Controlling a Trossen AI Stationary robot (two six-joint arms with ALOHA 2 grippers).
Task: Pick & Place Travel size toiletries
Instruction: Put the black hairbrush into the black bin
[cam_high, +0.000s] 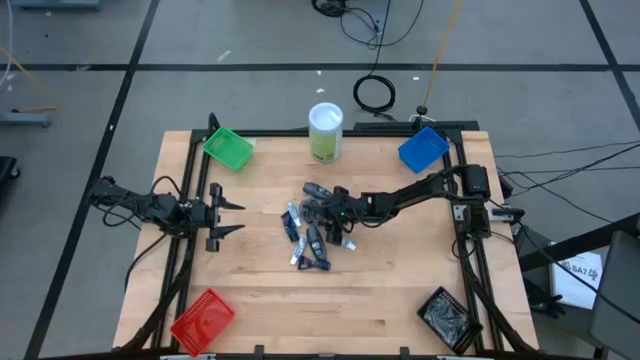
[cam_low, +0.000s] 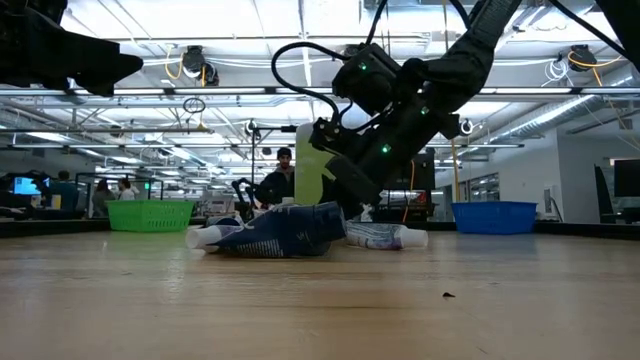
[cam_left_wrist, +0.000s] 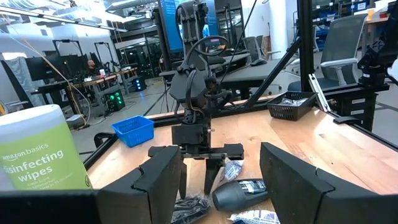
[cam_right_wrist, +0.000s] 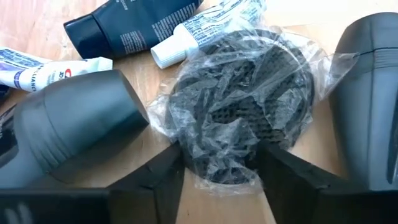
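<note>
Right pincer (cam_high: 327, 213) reaching to table centre, left pincer (cam_high: 236, 217) parted, idle at left

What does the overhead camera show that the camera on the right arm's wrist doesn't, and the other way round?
Only the overhead view shows the whole wooden table, the four corner bins, the white-and-green wipes canister and the idle left gripper. Only the right wrist view shows the right gripper's jaws up close, either side of a round dark tin in crinkled clear wrap. Both show the toiletry pile.

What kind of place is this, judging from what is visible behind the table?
Probably a robotics lab or industrial workshop: an open hall with ceiling lights and pipes, workbenches with equipment and monitors, cables on the grey floor, and a person standing behind the table.
</note>
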